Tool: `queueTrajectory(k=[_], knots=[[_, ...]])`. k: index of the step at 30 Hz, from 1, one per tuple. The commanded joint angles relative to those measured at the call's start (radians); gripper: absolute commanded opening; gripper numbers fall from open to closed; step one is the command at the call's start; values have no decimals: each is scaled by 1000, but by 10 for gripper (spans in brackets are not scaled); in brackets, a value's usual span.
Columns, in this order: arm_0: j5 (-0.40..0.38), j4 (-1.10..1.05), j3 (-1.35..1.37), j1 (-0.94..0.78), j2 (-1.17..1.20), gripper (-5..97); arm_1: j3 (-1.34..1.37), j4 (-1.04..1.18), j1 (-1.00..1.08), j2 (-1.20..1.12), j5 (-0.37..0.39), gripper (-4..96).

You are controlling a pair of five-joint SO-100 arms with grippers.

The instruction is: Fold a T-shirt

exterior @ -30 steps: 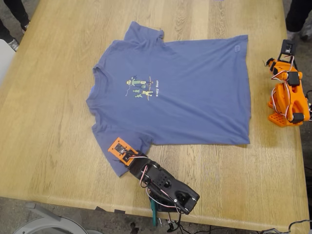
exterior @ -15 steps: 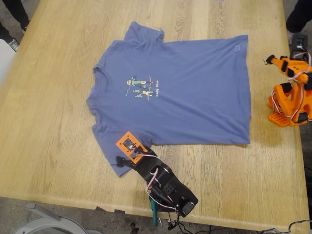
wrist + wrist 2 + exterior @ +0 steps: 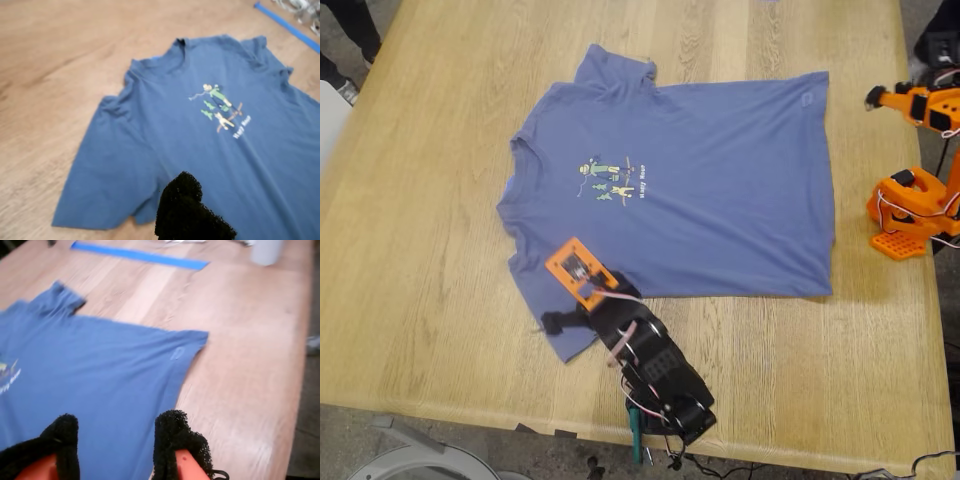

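Both arms now higher, T-shirt [image 3: 670,185] flat below my second gripper's [image 3: 117,437] spread fingers.

T-shirt [image 3: 690,190] flat on table [image 3: 420,300] — collar (exterior view's left), hem right.

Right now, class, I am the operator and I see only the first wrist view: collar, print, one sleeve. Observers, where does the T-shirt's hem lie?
Observer: The T-shirt has its hem spread flat toward the exterior view's right, all on the table.
Operator: Is my second gripper holding anything?
Observer: No. The second wrist view shows its jaws apart, with nothing between them.
Operator: Where does that arm stand?
Observer: Its orange base sits near the exterior view's right edge, off the cloth.
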Motion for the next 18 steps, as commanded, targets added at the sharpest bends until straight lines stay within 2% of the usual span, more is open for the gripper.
queueTrajectory(k=[1,8,13,18], knots=[[-21,2,-199,80,-167,579,5,3,-106,-49,-6,256],[-87,-150,-410,230,-479,642,-55,-3,-425,-265,26,246],[-101,-279,-416,206,-603,654,-97,-9,-581,-390,34,244],[-124,-448,-434,164,-733,669,-325,-15,-670,-611,34,243]])
